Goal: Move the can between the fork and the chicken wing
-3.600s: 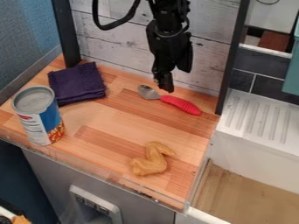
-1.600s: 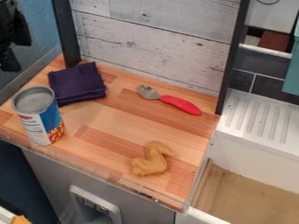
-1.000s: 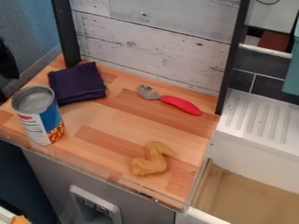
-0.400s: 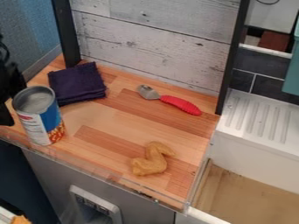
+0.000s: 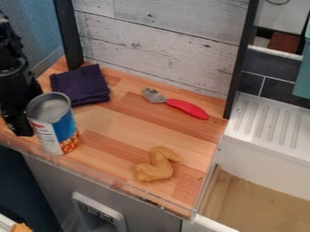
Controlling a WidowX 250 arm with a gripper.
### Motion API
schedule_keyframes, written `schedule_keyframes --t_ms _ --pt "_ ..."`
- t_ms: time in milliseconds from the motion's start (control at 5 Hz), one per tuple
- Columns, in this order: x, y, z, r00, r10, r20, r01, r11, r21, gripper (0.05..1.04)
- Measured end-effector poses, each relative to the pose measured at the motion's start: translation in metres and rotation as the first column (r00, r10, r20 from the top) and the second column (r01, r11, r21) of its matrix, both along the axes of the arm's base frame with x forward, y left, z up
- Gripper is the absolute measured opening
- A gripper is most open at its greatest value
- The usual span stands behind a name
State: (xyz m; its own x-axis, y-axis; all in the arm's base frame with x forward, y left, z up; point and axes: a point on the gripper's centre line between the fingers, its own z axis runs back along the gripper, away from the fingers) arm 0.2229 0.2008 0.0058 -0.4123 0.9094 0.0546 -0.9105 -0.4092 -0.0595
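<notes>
Can: there it goes, we see the can (image 5: 54,131) shifted right from its earlier spot, upright, left of the red-handled utensil (image 5: 181,107) and the chicken wing (image 5: 158,166).
Gripper: it (image 5: 21,123) hangs down at the can's left; open or closed, we can't tell.
Surfaces: we've got smooth striped wood on the counter (image 5: 115,136), ribbed handle, folded purple cloth (image 5: 80,85).

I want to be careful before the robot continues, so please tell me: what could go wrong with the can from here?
The tool is right beside the upright can, so a sideways push might tip it. The can stands near the front edge of the counter, so it may catch or fall there. If pushed too far right, it could hit the chicken wing.
</notes>
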Motion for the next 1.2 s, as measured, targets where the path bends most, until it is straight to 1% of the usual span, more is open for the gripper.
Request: schedule_keyframes --t_ms 200,400,600,800,1000,1200 --pt "0.015 -0.020 0.000 0.998 0.052 -0.042 -0.049 0.996 0.079 1.001" --pt "0.026 -0.042 0.011 0.994 0.111 0.003 -0.111 0.992 0.064 1.001" --pt "0.040 -0.068 0.013 0.993 0.116 0.026 -0.117 0.992 0.050 1.001" --pt "0.055 -0.095 0.014 0.996 0.081 0.049 -0.082 0.996 0.032 1.001" --pt "0.065 -0.107 0.013 0.996 0.069 0.059 -0.071 0.997 0.036 1.001" --pt "0.073 -0.114 0.011 0.994 0.084 0.073 -0.085 0.996 0.020 1.001"
